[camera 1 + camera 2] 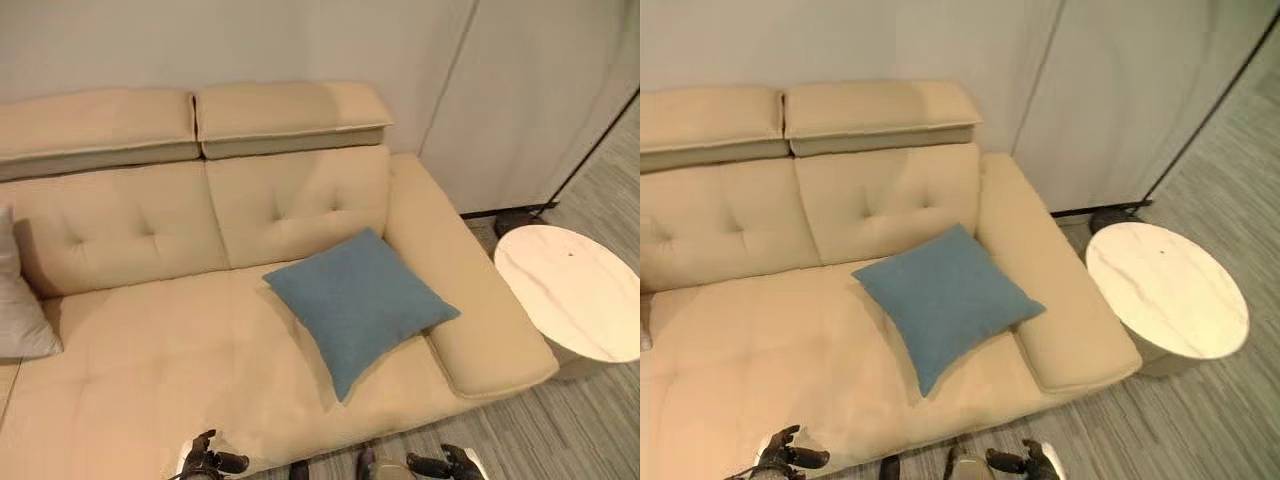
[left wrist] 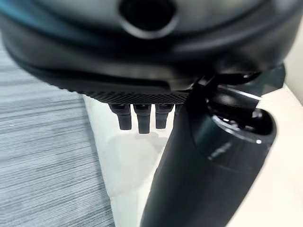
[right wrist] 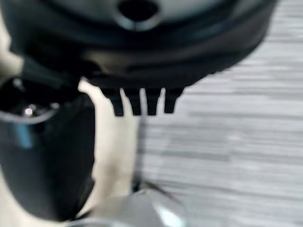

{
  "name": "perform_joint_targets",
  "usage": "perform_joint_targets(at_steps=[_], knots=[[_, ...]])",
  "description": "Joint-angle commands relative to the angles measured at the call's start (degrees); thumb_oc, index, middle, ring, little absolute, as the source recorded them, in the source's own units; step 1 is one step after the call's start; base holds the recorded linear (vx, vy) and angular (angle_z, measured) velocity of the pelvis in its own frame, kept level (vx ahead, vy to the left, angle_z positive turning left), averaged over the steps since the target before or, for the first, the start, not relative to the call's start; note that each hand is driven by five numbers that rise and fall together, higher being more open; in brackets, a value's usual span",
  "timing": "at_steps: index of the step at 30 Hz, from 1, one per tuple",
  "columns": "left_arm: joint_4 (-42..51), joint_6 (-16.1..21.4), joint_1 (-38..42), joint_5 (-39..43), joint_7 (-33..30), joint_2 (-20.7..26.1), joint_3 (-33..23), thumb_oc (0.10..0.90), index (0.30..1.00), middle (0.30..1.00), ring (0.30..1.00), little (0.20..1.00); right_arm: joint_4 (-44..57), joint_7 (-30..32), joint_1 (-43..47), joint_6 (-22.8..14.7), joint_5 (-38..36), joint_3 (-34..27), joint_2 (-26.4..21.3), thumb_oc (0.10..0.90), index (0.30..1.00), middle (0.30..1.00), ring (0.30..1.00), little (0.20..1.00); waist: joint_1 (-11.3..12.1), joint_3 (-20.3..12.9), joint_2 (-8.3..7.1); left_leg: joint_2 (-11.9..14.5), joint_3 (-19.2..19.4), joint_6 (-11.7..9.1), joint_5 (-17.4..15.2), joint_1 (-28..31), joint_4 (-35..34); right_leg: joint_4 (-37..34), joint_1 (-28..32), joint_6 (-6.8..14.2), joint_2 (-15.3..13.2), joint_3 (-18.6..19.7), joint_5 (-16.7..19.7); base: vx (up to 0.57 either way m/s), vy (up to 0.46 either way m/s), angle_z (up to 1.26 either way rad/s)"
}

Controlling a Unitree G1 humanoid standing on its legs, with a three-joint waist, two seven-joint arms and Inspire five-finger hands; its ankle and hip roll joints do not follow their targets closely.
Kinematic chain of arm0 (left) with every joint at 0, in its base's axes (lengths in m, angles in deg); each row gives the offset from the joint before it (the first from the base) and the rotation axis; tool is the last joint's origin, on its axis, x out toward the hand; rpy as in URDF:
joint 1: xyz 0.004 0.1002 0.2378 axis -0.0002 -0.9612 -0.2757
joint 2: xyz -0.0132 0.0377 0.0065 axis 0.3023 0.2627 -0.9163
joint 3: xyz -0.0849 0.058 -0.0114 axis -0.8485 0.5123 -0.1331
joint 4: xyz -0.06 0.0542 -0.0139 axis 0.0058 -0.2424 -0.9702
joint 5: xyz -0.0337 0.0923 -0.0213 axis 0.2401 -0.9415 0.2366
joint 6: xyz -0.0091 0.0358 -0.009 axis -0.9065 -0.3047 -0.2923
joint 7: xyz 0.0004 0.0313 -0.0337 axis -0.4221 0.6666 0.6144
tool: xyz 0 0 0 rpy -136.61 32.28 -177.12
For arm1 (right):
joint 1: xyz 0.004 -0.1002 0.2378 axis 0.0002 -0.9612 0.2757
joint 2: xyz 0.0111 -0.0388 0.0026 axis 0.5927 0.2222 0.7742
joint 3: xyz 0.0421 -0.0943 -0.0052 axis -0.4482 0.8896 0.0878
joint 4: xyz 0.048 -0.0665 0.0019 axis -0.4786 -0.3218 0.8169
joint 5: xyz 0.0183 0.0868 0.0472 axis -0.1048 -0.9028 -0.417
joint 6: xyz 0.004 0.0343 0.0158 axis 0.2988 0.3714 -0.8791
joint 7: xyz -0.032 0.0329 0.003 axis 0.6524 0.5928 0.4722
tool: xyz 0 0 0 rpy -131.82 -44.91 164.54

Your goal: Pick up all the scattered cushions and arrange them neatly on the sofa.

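A blue square cushion [image 1: 355, 300] lies flat on the right seat of the beige sofa [image 1: 150, 350], one corner against the right armrest. A light grey cushion [image 1: 18, 310] leans at the sofa's far left end, partly cut off. My left hand [image 1: 212, 462] and right hand [image 1: 450, 464] hang low in front of the sofa's front edge, well short of both cushions. In the left wrist view the left hand [image 2: 142, 47] has straight fingers [image 2: 142, 118] and holds nothing. In the right wrist view the right hand [image 3: 137, 42] is likewise relaxed, with its fingers [image 3: 137, 101] over the grey floor.
A round pale marble-look side table [image 1: 570, 290] stands right of the sofa's armrest. A dark lamp base [image 1: 515, 218] with a thin pole sits behind it by the wall. Grey striped carpet [image 1: 600, 430] covers the floor in front and to the right.
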Motion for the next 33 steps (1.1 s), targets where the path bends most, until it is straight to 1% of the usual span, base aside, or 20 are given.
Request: perform_joint_targets(at_steps=[1, 3, 4, 5, 7, 8, 12, 14, 15, 16, 17, 20, 22, 23, 25, 28, 29, 30, 32, 33], knots=[[1.29, 1.71, 1.39, -2.2, -1.37, -2.23, 1.68, 0.8, 0.9, 0.9, 0.9, 0.9, 2.16, 1.43, 0.32, -0.96, 0.73, 0.52, -0.18, 0.8, 0.9, 0.9, 0.9, 0.9, -0.9, 1.9, 0.78, 1.42, -0.48, -2.95, -5.97, -2.24, 3.17, -7.82, 3.34, 2.15, 1.96, 2.76, 10.17, 0.14, -0.233, 0.43], [0.85, 1.39, 2.3, -2.42, -0.57, -1.45, 2.17, 0.8, 0.9, 0.9, 0.9, 0.9, 1.14, 0.08, 3.7, 1.24, -1.21, -0.53, -2.01, 0.8, 0.9, 0.9, 0.9, 0.9, -0.49, 1.37, 0.3, 1.73, -1.25, -3.67, -6.35, -1.6, 2.94, -8.88, 3.65, 2.09, 1.21, 0.83, 10.75, 0.13, -0.2, 0.53], [0.84, 1.39, 2.34, -2.42, -0.57, -1.46, 2.15, 0.8, 0.9, 0.9, 0.9, 0.9, 1.11, 0.07, 3.75, 1.23, -1.21, -0.53, -2.02, 0.8, 0.9, 0.9, 0.9, 0.9, -0.57, 1.47, 0.34, 1.76, -1.34, -3.68, -6.36, -1.52, 2.93, -8.93, 3.78, 2.09, 1.21, 0.73, 10.74, 0.22, -0.306, 0.39], [-0.77, 1.88, 1.71, -2.16, 0.21, -0.5, 1.24, 0.8, 0.9, 0.9, 0.9, 0.9, 1.49, -0.69, 4.4, 0.37, -2.71, -0.93, -3.26, 0.8, 0.9, 0.9, 0.9, 0.9, 0.15, 0.35, -0.53, 1.85, -1.61, -4.19, -7.49, -0.86, 3.37, -12.27, 6.4, 1.99, 0.16, -1.14, 10.69, 0.15, -0.211, 0.14], [-1.26, 1.84, 1.13, -1.81, 0.3, -0.42, 0.7, 0.8, 0.9, 0.9, 0.9, 0.9, 1.49, -0.89, 4.54, 0.05, -3.08, -0.85, -3.35, 0.8, 0.9, 0.9, 0.9, 0.9, 0.35, -0.13, -0.77, 2.36, -1.55, -4.6, -7.84, -0.72, 4.01, -12.87, 7.36, 1.73, 0.5, -1.14, 10.59, 0.21, -0.295, 0.22], [-1.62, 1.74, 0.66, -1.29, 0.75, -0.25, -0.04, 0.8, 0.9, 0.9, 0.9, 0.9, 1.33, -1.32, 4.95, -0.06, -3.28, -0.63, -3.84, 0.8, 0.9, 0.9, 0.9, 0.9, 1.02, -0.6, -1.25, 3.62, -1.62, -5.55, -8.74, -1.23, 6.57, -13.64, 8.73, 1.17, 0.96, -1.67, 10.47, 0.24, -0.41, 0.2], [-1.61, 1.43, 0.93, -1.37, 1.13, -0.45, 0.39, 0.8, 0.9, 0.9, 0.9, 0.9, 1.67, -0.92, 5.19, -0.47, -4.1, -0.85, -4.45, 0.8, 0.9, 0.9, 0.9, 0.9, 1.21, -0.3, -1.73, 5.09, -0.85, -6.94, -8.41, -3.46, 10.92, -15.57, 11.2, -0.04, 1.79, -3.22, 9.57, 0.08, -0.22, 0.2], [-0.94, 1.35, 1.51, -1.44, 1.26, -0.64, 0.97, 0.8, 0.9, 0.9, 0.9, 0.9, 1.8, -0.43, 5.03, -0.61, -4.55, -1.16, -4.96, 0.8, 0.9, 0.9, 0.9, 0.9, 0.89, 0.33, -2.35, 6.57, 3.13, -7.47, -7.1, -6.13, 15.53, -17.21, 12.94, -0.65, 1.42, -5.36, 9.25, 0.0, -0.223, 0.3], [-0.01, 1.39, 2.02, -1.72, 1.49, -0.65, 1.54, 0.8, 0.9, 0.9, 0.9, 0.9, 1.72, -0.28, 4.71, -0.6, -4.94, -1.17, -5.26, 0.8, 0.9, 0.9, 0.9, 0.9, 0.63, 0.88, -2.84, 7.6, 6.96, -6.96, -7.31, -7.98, 19.59, -18.36, 14.4, -1.28, 1.32, -6.77, 8.83, 0.0, -0.17, 0.57], [0.0, 1.38, 2.03, -1.72, 1.49, -0.64, 1.54, 0.8, 0.9, 0.9, 0.9, 0.9, 1.71, -0.28, 4.72, -0.6, -4.94, -1.17, -5.26, 0.8, 0.9, 0.9, 0.9, 0.9, 0.58, 0.86, -2.81, 7.64, 6.9, -6.97, -7.42, -8.13, 19.83, -18.39, 14.39, -1.28, 1.36, -6.83, 8.84, 0.03, -0.173, 0.59], [0.85, 1.21, 2.4, -2.0, 1.72, -0.73, 2.15, 0.8, 0.9, 0.9, 0.9, 0.9, 1.47, -0.32, 4.41, -0.38, -5.16, -1.3, -5.24, 0.8, 0.9, 0.9, 0.9, 0.9, 0.19, 1.02, -3.25, 7.84, 10.54, -6.29, -7.89, -9.19, 21.28, -19.24, 15.48, -1.62, 1.49, -8.0, 8.58, 0.03, -0.106, 0.66], [1.36, 1.14, 2.7, -2.32, 1.93, -0.73, 2.73, 0.8, 0.9, 0.9, 0.9, 0.9, 1.28, -0.2, 4.14, -0.29, -5.39, -1.41, -5.06, 0.8, 0.9, 0.9, 0.9, 0.9, 0.03, 1.21, -3.39, 7.27, 13.47, -5.81, -8.82, -10.59, 21.19, -19.7, 16.06, -1.58, 1.53, -9.23, 8.33, 0.02, -0.05, 0.72], [1.13, 0.73, 2.49, -3.26, 2.04, -0.62, 2.88, 0.8, 0.9, 0.9, 0.9, 0.9, 1.5, -0.05, 3.66, -0.25, -5.6, -1.96, -4.61, 0.8, 0.9, 0.9, 0.9, 0.9, -0.4, 0.58, -2.67, 6.81, 16.6, -5.07, -8.81, -8.24, 14.53, -19.51, 16.21, -1.18, 2.34, -10.25, 7.76, 0.06, 0.026, 0.42], [1.13, 0.73, 2.49, -3.26, 2.04, -0.62, 2.88, 0.8, 0.9, 0.9, 0.9, 0.9, 1.5, -0.05, 3.65, -0.25, -5.6, -1.96, -4.61, 0.8, 0.9, 0.9, 0.9, 0.9, -0.38, 0.61, -2.69, 6.79, 16.63, -5.07, -8.77, -8.15, 14.43, -19.52, 16.25, -1.17, 2.33, -10.23, 7.76, 0.08, 0.074, 0.14], [0.83, 0.91, 1.98, -2.94, 2.23, -0.55, 2.81, 0.8, 0.9, 0.9, 0.9, 0.9, 1.99, -0.11, 3.31, -0.55, -5.69, -2.1, -3.69, 0.8, 0.9, 0.9, 0.9, 0.9, -0.4, -0.27, -2.99, 4.91, 13.29, -5.11, -8.59, -7.5, 12.41, -18.53, 15.8, -0.52, 2.2, -10.47, 7.7, 0.1, 0.094, 0.01], [0.79, 0.91, 1.44, -2.65, 2.23, -0.14, 2.08, 0.8, 0.9, 0.9, 0.9, 0.9, 2.55, -0.19, 3.09, -0.57, -5.16, -2.05, -3.34, 0.8, 0.9, 0.9, 0.9, 0.9, 0.12, -0.58, -2.81, 4.22, 12.82, -4.16, -8.73, -5.74, 9.45, -14.86, 14.65, 0.02, 1.73, -10.76, 6.91, 0.03, 0.114, -0.13], [1.17, 1.08, 1.65, -2.33, 1.92, 0.48, 1.54, 0.8, 0.9, 0.9, 0.9, 0.9, 3.59, -0.04, 3.59, -0.57, -5.14, -2.05, -3.29, 0.8, 0.9, 0.9, 0.9, 0.9, 0.31, 0.41, -2.44, 4.1, 12.21, -3.49, -8.48, -5.0, 8.2, -8.33, 11.24, 1.16, 0.44, -10.44, 7.0, -0.04, 0.082, -0.25], [1.16, 1.08, 1.66, -2.33, 1.92, 0.49, 1.53, 0.8, 0.9, 0.9, 0.9, 0.9, 3.59, -0.04, 3.61, -0.57, -5.14, -2.05, -3.28, 0.8, 0.9, 0.9, 0.9, 0.9, 0.28, 0.24, -2.47, 4.08, 12.21, -3.49, -8.36, -5.22, 8.16, -8.37, 11.03, 1.15, 0.43, -10.45, 7.09, -0.08, 0.1, -0.38], [1.43, 1.32, 2.5, -2.56, 1.42, 1.57, 1.58, 0.8, 0.9, 0.9, 0.9, 0.9, 4.58, 0.1, 4.53, -0.6, -5.7, -2.17, -3.27, 0.8, 0.9, 0.9, 0.9, 0.9, -0.38, 1.44, -2.3, 3.99, 10.93, -2.95, -7.54, -4.97, 7.25, -2.93, 6.8, 3.3, 0.53, -6.08, 8.76, -0.06, 0.027, -0.22], [1.81, 1.74, 3.19, -3.27, 0.73, 2.14, 1.91, 0.8, 0.9, 0.9, 0.9, 0.9, 5.41, 0.23, 4.8, -0.97, -6.09, -2.33, -3.63, 0.8, 0.9, 0.9, 0.9, 0.9, -0.8, 0.92, -2.0, 3.8, 9.85, -2.93, -7.13, -4.9, 6.14, -4.19, 7.08, 2.9, 1.28, -2.06, 7.26, -0.03, 0.01, 0.04]])
